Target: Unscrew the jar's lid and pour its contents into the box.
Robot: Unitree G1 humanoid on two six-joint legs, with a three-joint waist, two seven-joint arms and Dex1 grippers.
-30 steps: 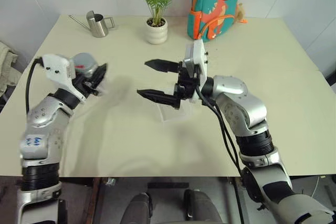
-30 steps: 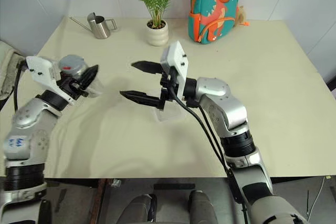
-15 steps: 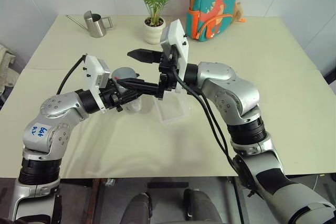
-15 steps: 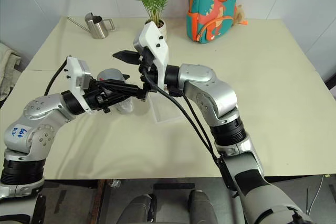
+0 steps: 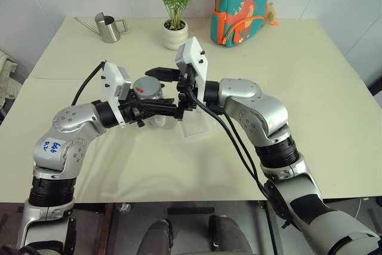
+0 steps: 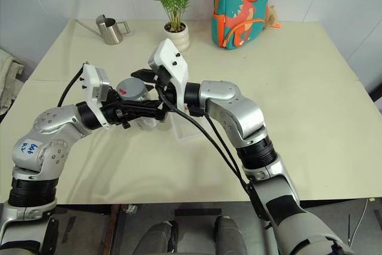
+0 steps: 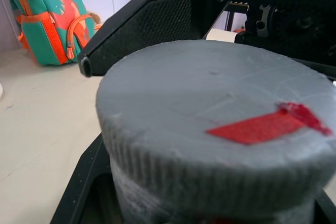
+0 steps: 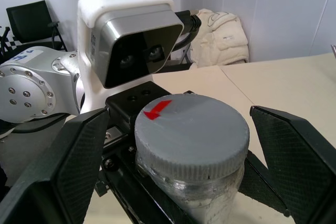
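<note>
Far left at the back of the counter [image 5: 298,88]: one steel watering can [image 5: 109,27]. Next along, one potted plant [image 5: 175,4], then one dinosaur backpack [image 5: 242,5] against the wall.

Left hand [image 5: 156,110] comes in from the left, held above the counter, its two fingers pinching the body of the jar [image 5: 153,117] below the cap. Jar is upright and off the surface, held roughly mid-counter. One jar, one lid [image 5: 147,88]; the lid is grey, ribbed round its edge, one red strip on top, still seated on the threads.

Right hand [image 5: 160,91] reaches across from the right, fingers spread wide, one on each side of the lid and clear of it. In the right wrist view a gap shows on both sides between fingers [image 8: 73,166] and lid.

One box [image 5: 199,125], translucent, lies on the counter just right of and below the jar. Contents can't be counted; the jar wall is too hidden by fingers.

Handling, my read: jar is light, thin clear plastic, could flex or slip if squeezed hard. The ribbed lid edge is the place to take hold for turning. Low grip on the body leaves the cap free, which suits that.
</note>
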